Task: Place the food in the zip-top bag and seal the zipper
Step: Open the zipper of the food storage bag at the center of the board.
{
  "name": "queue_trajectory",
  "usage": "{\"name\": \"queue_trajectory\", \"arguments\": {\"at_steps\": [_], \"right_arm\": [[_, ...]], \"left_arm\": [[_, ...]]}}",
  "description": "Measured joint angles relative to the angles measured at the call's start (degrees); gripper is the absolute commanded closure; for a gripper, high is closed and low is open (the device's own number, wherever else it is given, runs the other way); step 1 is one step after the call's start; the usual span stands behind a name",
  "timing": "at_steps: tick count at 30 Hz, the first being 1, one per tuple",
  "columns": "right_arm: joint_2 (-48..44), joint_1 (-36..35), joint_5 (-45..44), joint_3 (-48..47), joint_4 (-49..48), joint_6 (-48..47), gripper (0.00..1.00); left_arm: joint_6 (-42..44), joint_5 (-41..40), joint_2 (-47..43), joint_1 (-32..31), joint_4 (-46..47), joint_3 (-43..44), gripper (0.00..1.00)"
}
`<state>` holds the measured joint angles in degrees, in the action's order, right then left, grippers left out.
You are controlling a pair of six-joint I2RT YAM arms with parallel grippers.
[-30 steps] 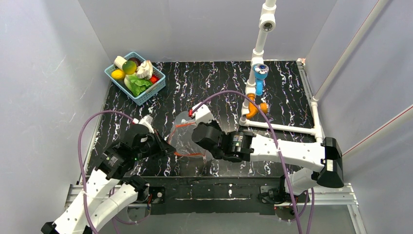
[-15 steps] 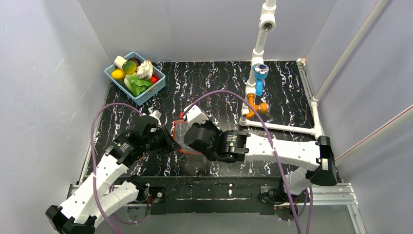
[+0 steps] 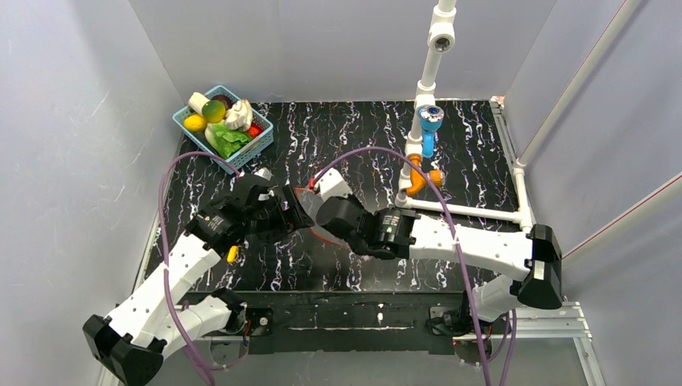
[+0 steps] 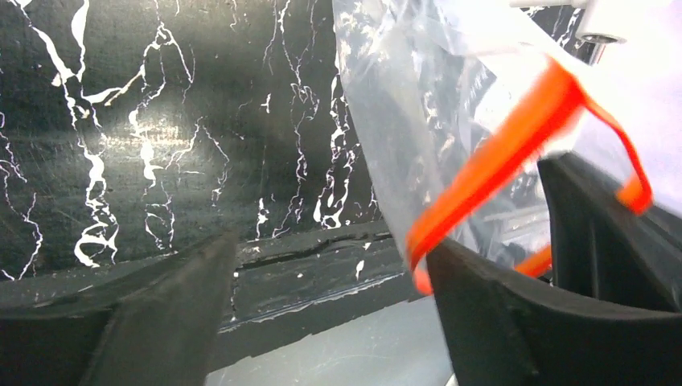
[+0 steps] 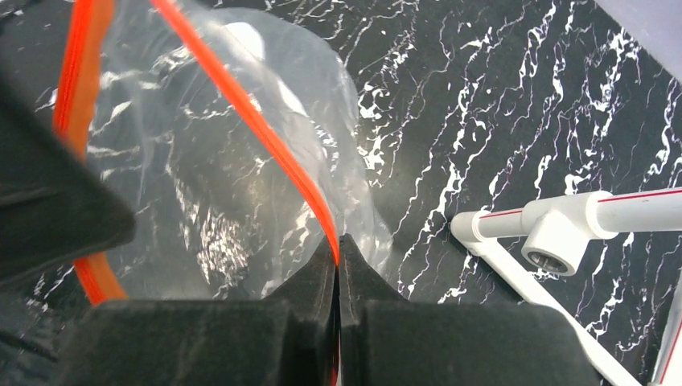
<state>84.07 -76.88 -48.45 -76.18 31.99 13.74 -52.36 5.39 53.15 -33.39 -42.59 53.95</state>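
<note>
The clear zip-top bag (image 5: 209,161) hangs above the black marbled table between both grippers. My right gripper (image 5: 338,245) is shut on its red zipper (image 5: 257,121), pinching the strip at one side of the mouth. My left gripper (image 4: 330,314) is open, fingers wide apart. The zipper (image 4: 499,157) loops over its right finger (image 4: 515,330). In the top view the left gripper (image 3: 296,211) and the right gripper (image 3: 320,225) meet at the bag (image 3: 310,201). The food lies in the basket: lettuce (image 3: 229,142), yellow-green fruit (image 3: 213,110) and garlic-like piece (image 3: 238,117).
The blue basket (image 3: 241,163) stands at the back left with other toy foods in it. A white pipe frame (image 3: 462,211) with blue (image 3: 429,129) and orange (image 3: 418,178) fittings stands at the right. A small yellow piece (image 3: 232,254) shows beside the left forearm.
My left gripper has opened and let go of the bag's edge. The left gripper has moved away from the near edge; the right gripper has stayed shut on the zipper.
</note>
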Motion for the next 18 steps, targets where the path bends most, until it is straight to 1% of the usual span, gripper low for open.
{"name": "queue_trajectory", "arguments": {"at_steps": [1, 5, 9, 13, 16, 18], "right_arm": [[-0.04, 1.33, 1.05, 0.48, -0.66, -0.13, 0.99], [-0.15, 4.9, 3.74, 2.1, -2.1, -0.52, 0.99], [-0.13, 4.92, 5.84, 2.1, -2.38, -0.44, 0.99], [-0.07, 4.85, 7.52, 2.1, -2.25, -0.11, 0.99], [-0.07, 4.85, 8.52, 2.1, -2.16, 0.2, 0.99], [-0.07, 4.85, 9.09, 2.1, -2.14, 0.55, 0.99]], "left_arm": [[0.26, -0.07, -0.07, 0.0, 0.0, 0.24, 0.02], [0.44, 0.66, -1.29, -0.02, 0.24, 0.31, 0.02], [0.94, 2.84, 0.94, -0.02, 1.07, 0.57, 0.02], [0.66, 5.81, 3.67, 0.0, 4.92, -0.13, 0.02], [0.31, 6.97, 2.62, 0.0, 6.8, -1.44, 0.02], [0.17, 7.39, 0.04, -0.02, 8.07, -2.91, 0.02]]}}
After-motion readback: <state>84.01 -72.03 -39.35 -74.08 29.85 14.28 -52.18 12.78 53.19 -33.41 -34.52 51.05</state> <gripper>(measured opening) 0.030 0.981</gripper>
